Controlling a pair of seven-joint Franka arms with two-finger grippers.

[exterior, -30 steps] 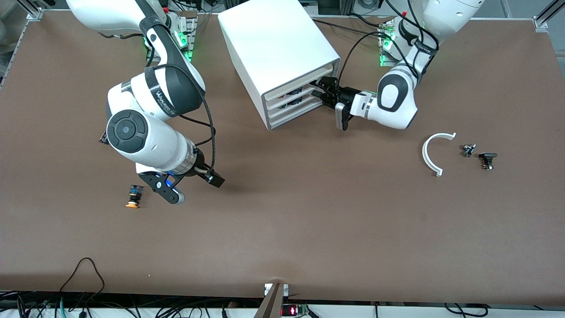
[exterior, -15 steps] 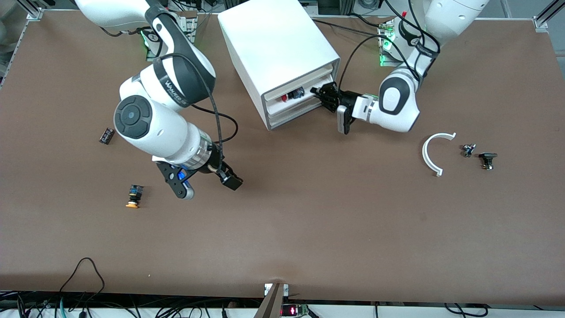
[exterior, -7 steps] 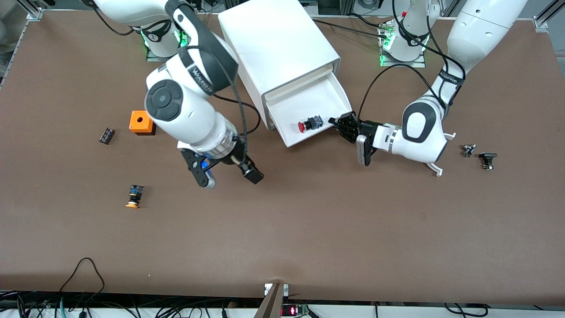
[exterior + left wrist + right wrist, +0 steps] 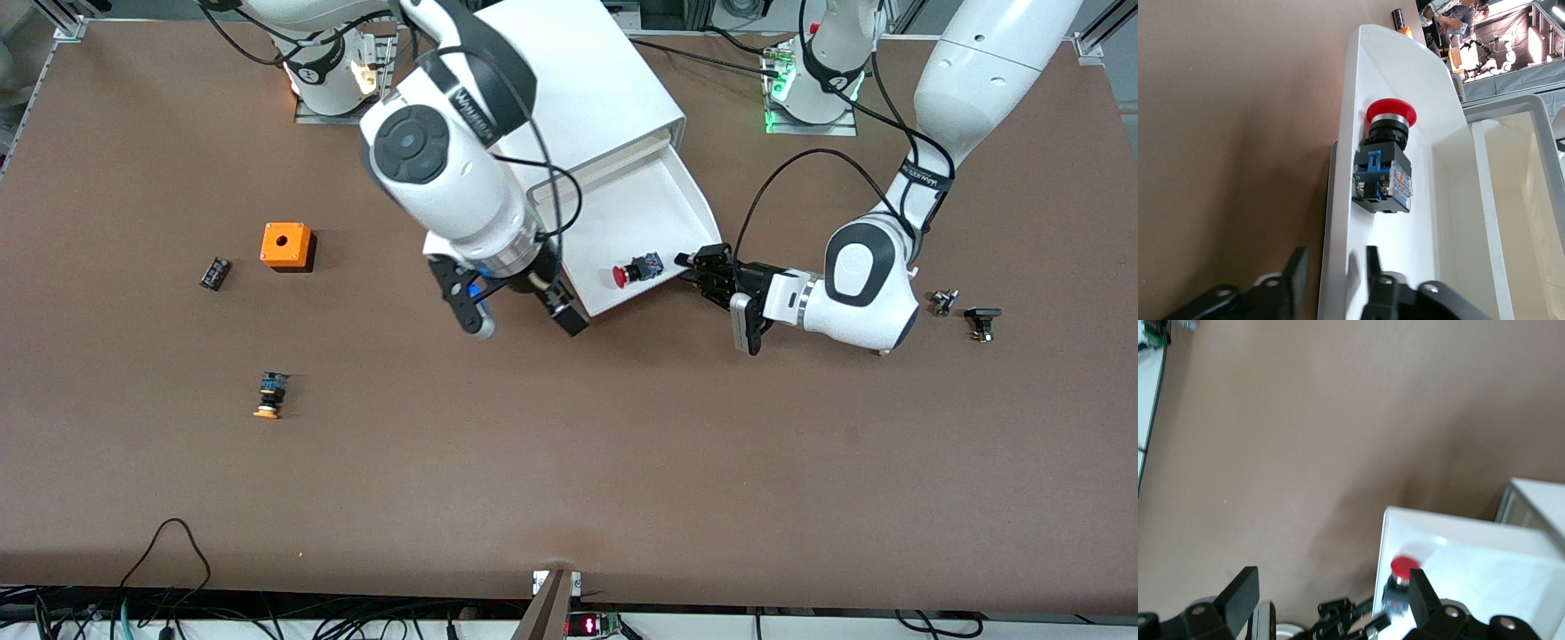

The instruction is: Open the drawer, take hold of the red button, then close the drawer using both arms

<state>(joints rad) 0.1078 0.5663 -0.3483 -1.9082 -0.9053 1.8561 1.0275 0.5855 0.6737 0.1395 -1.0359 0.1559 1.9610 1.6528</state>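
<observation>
- Lying on its side in the pulled-out drawer (image 4: 662, 191), the button (image 4: 636, 269) rests close to the front wall. In the front view it is at about five o'clock from the cabinet (image 4: 578, 80), with its red cap pointing toward nine o'clock.
- The left gripper (image 4: 702, 267) is at three o'clock from the button. Its jaws stand apart on either side of the drawer's front wall, and the left wrist view shows a sliver of gap on each side, so they do not look to be pinching it.
- The right gripper (image 4: 520, 311) hangs over bare table at about eight o'clock from the button, just off the drawer's front corner. Its jaws are spread wide and hold nothing.
- The button looks light and rigid, probably hard plastic, and unlikely to deform under a firm pinch.
- The domed cap and the metal collar beneath it are round and smooth, so fingers there would likely slip or set it rolling.
- The squarish black-and-blue body offers flat, parallel faces and is the better place to grip, coming from above.
- The smooth white drawer floor could let the button skate if one finger touches first, and the nearby front wall leaves little room.
</observation>
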